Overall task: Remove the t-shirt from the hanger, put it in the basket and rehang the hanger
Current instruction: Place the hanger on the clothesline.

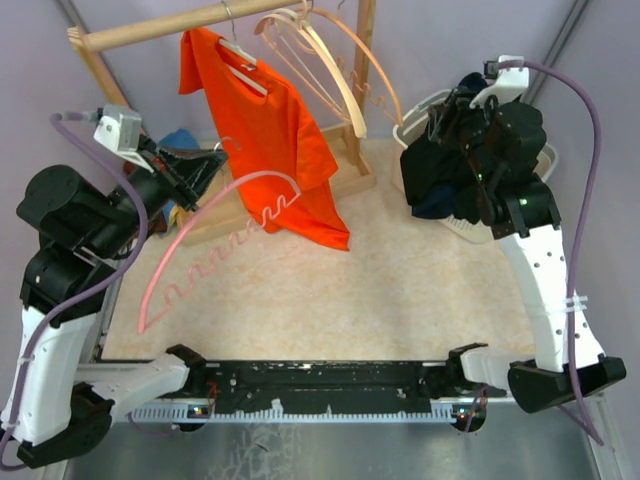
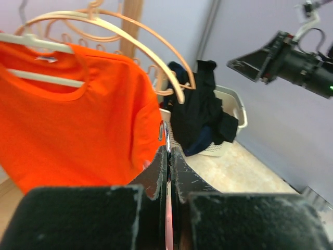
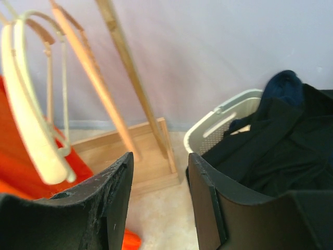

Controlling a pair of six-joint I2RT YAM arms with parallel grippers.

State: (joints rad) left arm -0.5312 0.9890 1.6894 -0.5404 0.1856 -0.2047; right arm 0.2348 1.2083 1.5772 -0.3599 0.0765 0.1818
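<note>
The t-shirt (image 1: 265, 130) shows a plain, bright orange all over. The pink hanger (image 1: 240, 237) is pale with a wavy lower edge, and the basket (image 3: 223, 108) is white with black and navy clothes (image 2: 200, 114), on a beige, speckled floor (image 1: 400, 300).

two black and white arms
left arm (image 1: 70, 215) and right arm (image 1: 520, 200): white lower shells, bulky black joints, a white wrist camera (image 1: 118, 128) and a lilac cable (image 1: 597, 140) looping along each.
</note>
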